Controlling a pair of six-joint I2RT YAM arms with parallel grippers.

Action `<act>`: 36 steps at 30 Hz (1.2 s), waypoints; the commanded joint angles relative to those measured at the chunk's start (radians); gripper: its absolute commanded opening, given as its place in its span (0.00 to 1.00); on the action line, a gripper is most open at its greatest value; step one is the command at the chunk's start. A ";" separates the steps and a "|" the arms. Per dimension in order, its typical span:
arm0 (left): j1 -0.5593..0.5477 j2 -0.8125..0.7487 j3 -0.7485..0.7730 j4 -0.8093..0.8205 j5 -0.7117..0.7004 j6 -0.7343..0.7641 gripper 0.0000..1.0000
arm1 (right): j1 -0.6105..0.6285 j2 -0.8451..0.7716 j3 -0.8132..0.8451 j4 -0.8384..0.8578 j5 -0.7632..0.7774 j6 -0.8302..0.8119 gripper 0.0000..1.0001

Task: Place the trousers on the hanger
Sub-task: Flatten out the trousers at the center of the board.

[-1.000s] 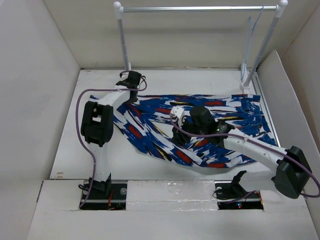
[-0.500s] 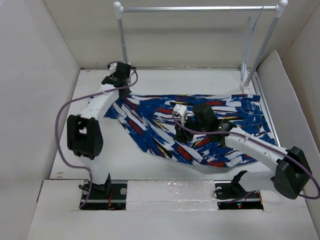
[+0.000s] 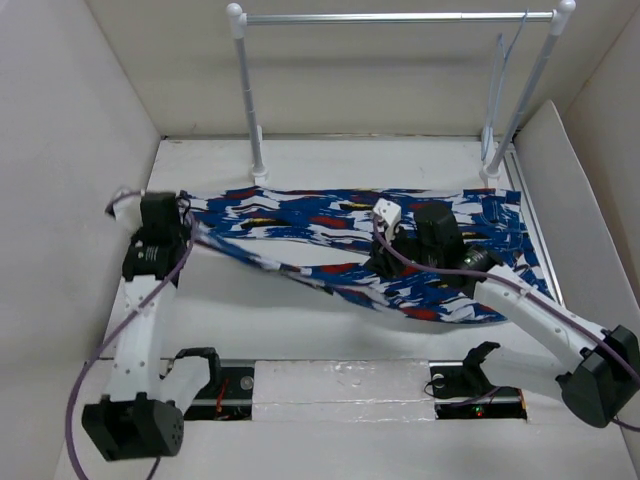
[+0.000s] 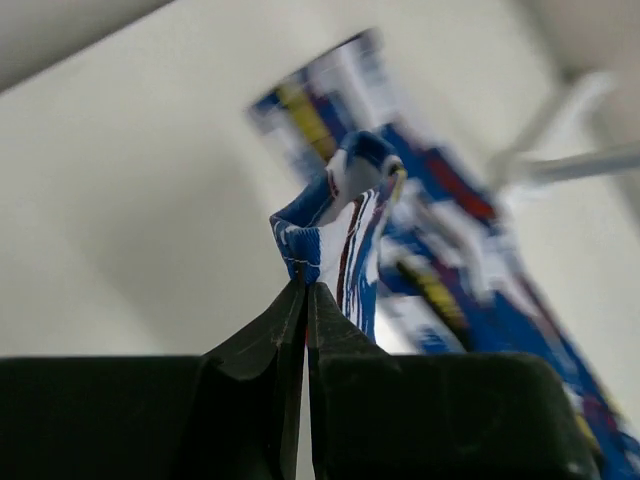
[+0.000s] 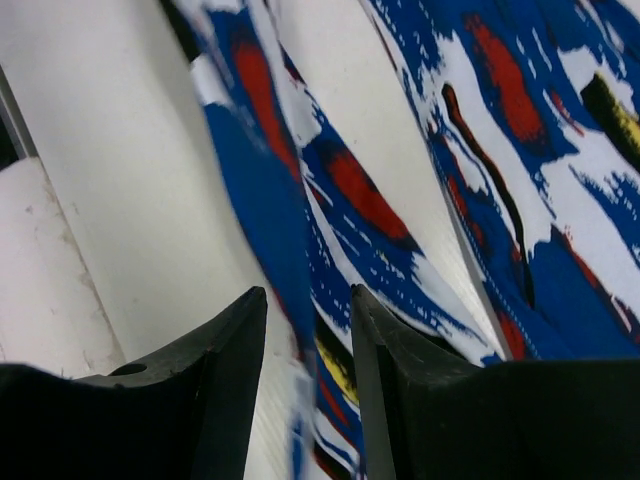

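Observation:
The trousers, bright blue with white, red, black and yellow streaks, lie stretched across the table from left to right. My left gripper is at the left and shut on one end of the cloth. The left wrist view shows a fold of the trousers pinched at the tips of the left gripper. My right gripper is over the middle of the trousers. In the right wrist view the right gripper is part open over a raised fold of the trousers. The pale wire hanger hangs from the rail at the back right.
A metal rail rack stands at the back, its bar on two white posts. White walls enclose the table on the left, right and back. Both arm bases are bolted at the near edge.
My left arm has swung from the back middle to the far left, pulling the trouser end with it and stretching the cloth out. My right gripper has shifted a little to the right.

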 commanded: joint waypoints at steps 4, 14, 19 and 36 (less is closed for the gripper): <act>0.179 -0.305 -0.341 -0.068 0.030 -0.174 0.00 | -0.075 -0.097 -0.105 -0.058 0.013 0.009 0.45; 0.127 -0.467 -0.145 -0.347 -0.181 -0.248 0.00 | -0.289 -0.047 -0.099 -0.100 0.024 -0.034 0.51; 0.127 -0.523 -0.179 -0.338 -0.109 -0.224 0.00 | -0.082 0.224 0.037 0.055 -0.188 -0.094 0.37; 0.117 -0.586 0.024 -0.368 -0.093 -0.093 0.50 | 0.377 1.032 0.737 0.022 -0.157 -0.129 0.61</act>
